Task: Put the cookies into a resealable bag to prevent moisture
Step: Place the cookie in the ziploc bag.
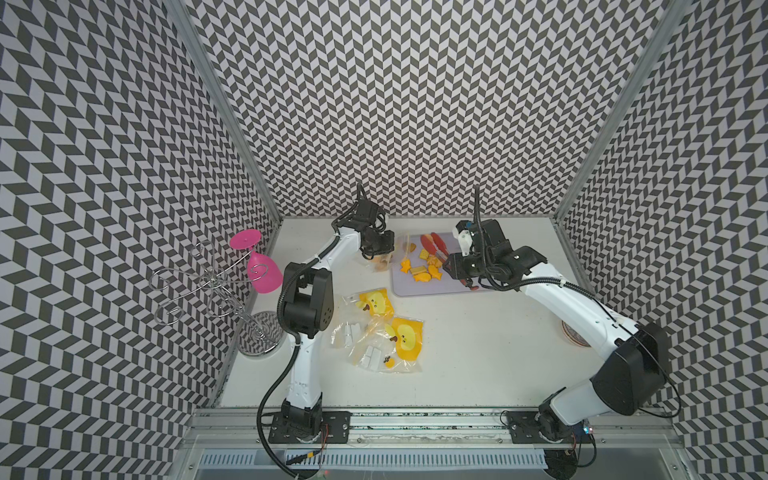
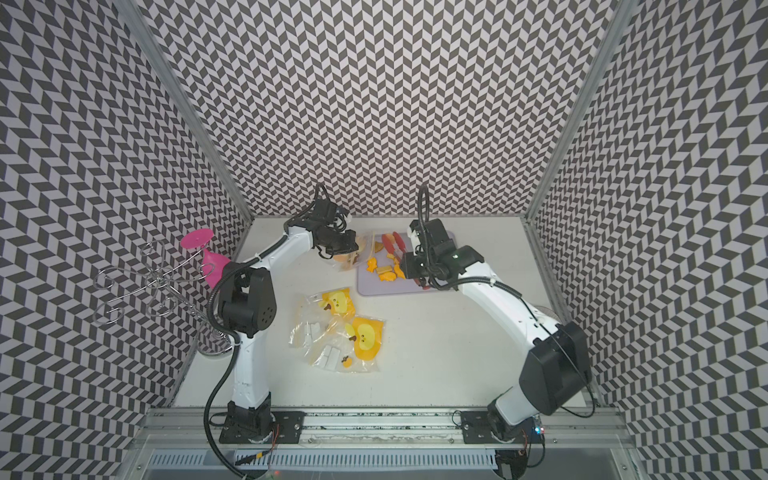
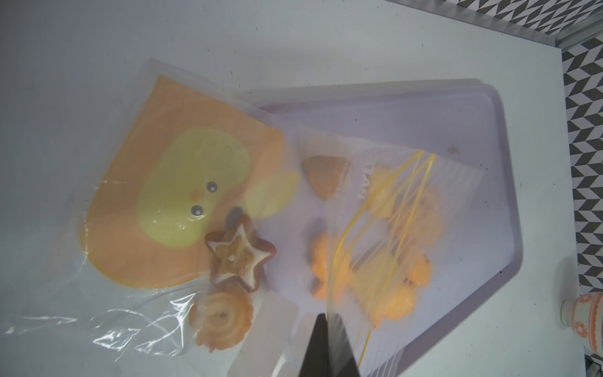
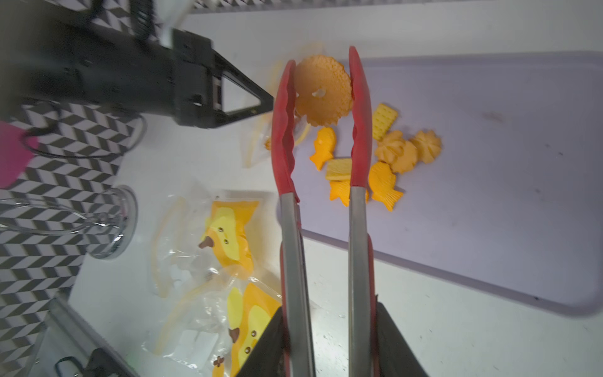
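Orange and yellow fish, square and swirl cookies lie on the tray at the tabletop's twelve o'clock. The right claw grips tongs pinching a round one; the left claw clamps the bag.

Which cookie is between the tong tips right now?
The large round scalloped orange cookie, caught between the red tongs; the other cookies, fish, squares and swirls, lie loose on the purple tray.

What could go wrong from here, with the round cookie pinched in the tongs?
1. The tongs pinch the round cookie only by its rim; it could slip or crack on the way to the bag.
2. The left end effector holds the bag by one edge, and its mouth looks narrow, so the wide cookie may catch at the opening.
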`<state>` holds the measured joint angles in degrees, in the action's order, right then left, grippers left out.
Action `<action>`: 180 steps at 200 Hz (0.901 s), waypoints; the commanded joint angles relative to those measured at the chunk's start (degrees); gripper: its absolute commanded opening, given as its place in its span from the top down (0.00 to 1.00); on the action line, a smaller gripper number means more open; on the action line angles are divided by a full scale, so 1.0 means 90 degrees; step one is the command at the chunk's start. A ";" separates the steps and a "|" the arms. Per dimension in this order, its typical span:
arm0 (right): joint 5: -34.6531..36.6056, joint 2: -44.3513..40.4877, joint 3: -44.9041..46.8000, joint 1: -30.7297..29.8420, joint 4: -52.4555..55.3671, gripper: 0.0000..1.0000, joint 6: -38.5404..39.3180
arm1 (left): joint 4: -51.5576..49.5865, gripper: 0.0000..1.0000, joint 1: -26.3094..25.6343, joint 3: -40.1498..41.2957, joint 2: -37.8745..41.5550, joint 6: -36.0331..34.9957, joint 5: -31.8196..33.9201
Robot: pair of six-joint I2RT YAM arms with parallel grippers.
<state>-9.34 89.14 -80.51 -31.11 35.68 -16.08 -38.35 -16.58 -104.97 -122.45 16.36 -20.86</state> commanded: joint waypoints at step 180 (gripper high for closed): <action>-0.0184 0.1670 -0.1084 -0.0235 -0.0530 0.49 0.0044 | 0.0054 1.00 -0.0002 -0.0033 0.0199 -0.0025 -0.0071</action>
<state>-12.16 105.36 -88.36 -33.21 33.36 -16.10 -38.35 -16.58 -104.97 -122.45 16.36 -20.88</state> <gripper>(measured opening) 0.513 0.047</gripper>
